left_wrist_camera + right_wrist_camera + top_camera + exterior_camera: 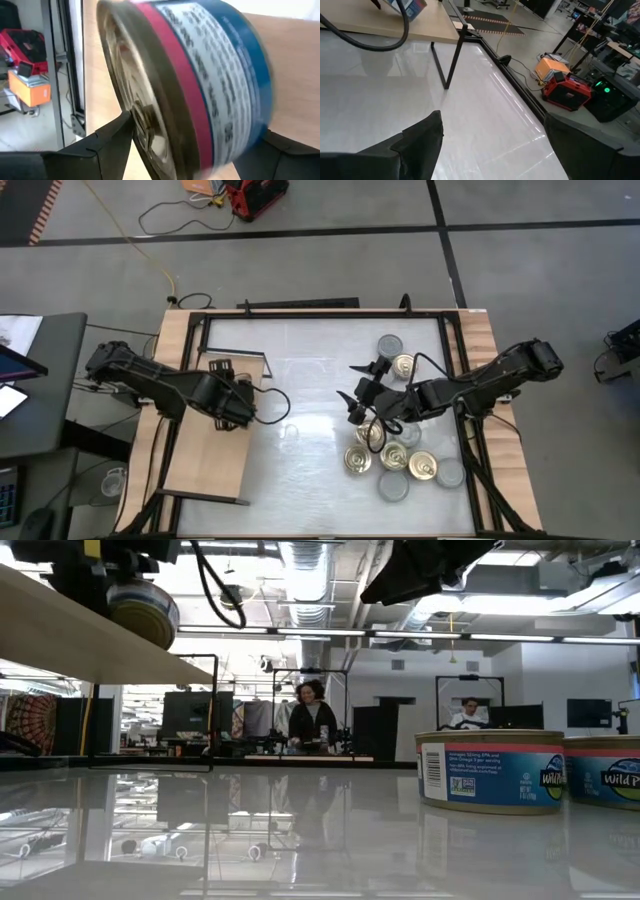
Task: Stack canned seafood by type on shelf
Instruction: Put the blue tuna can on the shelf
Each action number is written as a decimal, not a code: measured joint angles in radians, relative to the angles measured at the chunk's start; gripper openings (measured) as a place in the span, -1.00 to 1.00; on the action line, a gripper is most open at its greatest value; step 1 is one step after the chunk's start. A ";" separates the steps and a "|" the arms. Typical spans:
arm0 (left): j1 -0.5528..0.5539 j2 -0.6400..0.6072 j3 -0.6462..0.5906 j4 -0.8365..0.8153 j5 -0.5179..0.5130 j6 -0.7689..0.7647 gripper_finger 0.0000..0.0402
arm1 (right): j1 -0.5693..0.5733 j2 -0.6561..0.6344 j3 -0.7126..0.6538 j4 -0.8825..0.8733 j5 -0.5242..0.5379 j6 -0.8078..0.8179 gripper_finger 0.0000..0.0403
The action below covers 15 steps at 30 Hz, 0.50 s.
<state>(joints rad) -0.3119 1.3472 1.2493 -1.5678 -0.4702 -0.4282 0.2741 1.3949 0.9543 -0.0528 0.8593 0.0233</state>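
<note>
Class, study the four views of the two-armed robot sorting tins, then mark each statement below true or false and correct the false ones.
1. The left gripper has a tin between its fingers. True.
2. That tin's label is green and yellow. False: it is blue with a pink band.
3. The right gripper is open and holds nothing. True.
4. The loose tins lie on the left half of the table. False: they cluster on the right half, near the right gripper.
5. The left gripper is over the wooden shelf. True.
6. All the loose tins have gold tops. False: some are gold, others silver-grey.
</note>
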 joint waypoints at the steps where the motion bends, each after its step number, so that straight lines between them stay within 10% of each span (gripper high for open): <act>1: 0.000 0.000 0.004 -0.001 0.003 0.000 0.42 | 0.000 0.000 0.000 0.000 0.000 -0.001 0.87; 15: 0.000 0.000 0.007 -0.003 0.074 0.025 0.42 | 0.000 0.000 0.000 0.001 -0.021 0.015 0.87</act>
<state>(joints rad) -0.3115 1.3472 1.2568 -1.5711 -0.3963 -0.4034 0.2741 1.3952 0.9543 -0.0514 0.8387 0.0382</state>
